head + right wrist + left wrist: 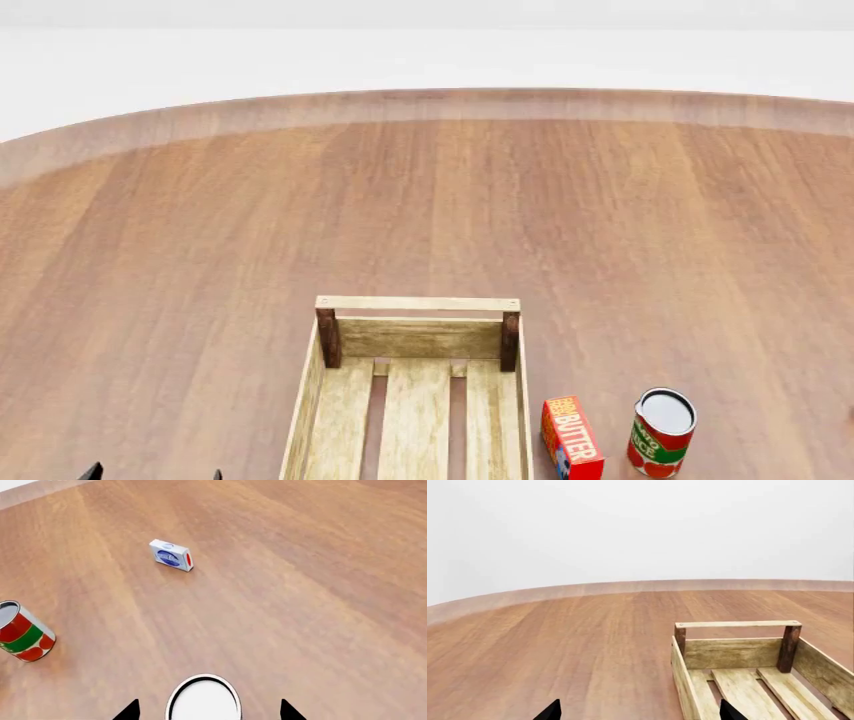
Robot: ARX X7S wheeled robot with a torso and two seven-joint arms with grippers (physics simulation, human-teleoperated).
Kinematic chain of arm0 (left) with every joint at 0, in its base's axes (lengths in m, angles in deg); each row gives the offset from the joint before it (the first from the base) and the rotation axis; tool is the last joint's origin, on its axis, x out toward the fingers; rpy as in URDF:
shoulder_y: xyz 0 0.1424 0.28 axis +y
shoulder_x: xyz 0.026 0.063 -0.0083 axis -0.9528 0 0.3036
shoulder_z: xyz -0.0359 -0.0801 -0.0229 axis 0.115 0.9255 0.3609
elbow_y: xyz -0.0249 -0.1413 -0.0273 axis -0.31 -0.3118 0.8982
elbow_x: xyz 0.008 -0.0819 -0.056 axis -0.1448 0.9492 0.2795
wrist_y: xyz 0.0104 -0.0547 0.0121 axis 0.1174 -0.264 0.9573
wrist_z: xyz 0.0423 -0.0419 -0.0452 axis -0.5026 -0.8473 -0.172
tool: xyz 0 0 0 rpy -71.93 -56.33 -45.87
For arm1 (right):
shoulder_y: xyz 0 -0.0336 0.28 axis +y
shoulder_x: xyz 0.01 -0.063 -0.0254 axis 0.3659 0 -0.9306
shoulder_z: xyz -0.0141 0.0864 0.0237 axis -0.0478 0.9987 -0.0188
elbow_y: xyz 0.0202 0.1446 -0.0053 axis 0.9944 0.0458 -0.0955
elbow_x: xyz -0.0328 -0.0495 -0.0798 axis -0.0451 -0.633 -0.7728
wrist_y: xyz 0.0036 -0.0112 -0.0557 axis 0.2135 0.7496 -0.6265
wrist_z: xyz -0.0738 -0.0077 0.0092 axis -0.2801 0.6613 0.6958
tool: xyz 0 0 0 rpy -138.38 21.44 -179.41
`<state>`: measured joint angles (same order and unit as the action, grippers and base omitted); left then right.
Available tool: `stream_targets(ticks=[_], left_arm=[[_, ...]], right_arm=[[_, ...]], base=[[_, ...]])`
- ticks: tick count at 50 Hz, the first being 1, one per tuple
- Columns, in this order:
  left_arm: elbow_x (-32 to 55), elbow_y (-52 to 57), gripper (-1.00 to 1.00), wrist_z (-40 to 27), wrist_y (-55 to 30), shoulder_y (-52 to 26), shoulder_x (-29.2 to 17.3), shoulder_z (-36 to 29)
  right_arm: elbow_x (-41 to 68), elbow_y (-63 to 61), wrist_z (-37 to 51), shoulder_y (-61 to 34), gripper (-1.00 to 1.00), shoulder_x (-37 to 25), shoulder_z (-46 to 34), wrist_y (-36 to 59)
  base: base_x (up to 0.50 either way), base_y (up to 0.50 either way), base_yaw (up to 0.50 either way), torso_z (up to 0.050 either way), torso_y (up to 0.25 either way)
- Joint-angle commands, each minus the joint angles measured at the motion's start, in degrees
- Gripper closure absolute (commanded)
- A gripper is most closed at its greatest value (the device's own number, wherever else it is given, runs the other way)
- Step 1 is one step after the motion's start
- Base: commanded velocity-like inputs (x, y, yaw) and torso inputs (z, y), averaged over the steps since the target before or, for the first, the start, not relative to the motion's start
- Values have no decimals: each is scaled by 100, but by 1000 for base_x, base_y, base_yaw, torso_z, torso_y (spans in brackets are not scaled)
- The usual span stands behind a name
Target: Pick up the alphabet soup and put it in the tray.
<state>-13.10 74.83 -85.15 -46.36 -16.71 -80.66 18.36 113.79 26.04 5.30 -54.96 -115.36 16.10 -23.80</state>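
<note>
Seen only as a pale round top: soup (203, 700), straight under the right gripper (208, 711), between fingertips spread wide and clear of it; out of the head view, presumably near and right of the tray (418, 303). Probably stiff, fairly light and slick-sided, so best pinched squarely across the curved wall below the rim. Seemingly in the way toward the tray: red can (20, 632) and butter box (571, 437); farther off, blue box (171, 556); left gripper (639, 712) likewise wide, holding nothing.
</note>
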Motion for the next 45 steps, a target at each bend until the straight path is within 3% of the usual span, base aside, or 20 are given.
stream_targets(ticks=[1, 45], left_arm=[[9, 15, -100, -29, 21, 14, -31, -39], [65, -13, -100, -118, 75, -15, -115, -160]], right_arm=[[-89, 277, 79, -311, -100, 18, -275, -12], [-518, 1216, 32, -726, -100, 92, -873, -358]], base=[[0, 0, 0, 0, 0], [0, 0, 0, 0, 0]])
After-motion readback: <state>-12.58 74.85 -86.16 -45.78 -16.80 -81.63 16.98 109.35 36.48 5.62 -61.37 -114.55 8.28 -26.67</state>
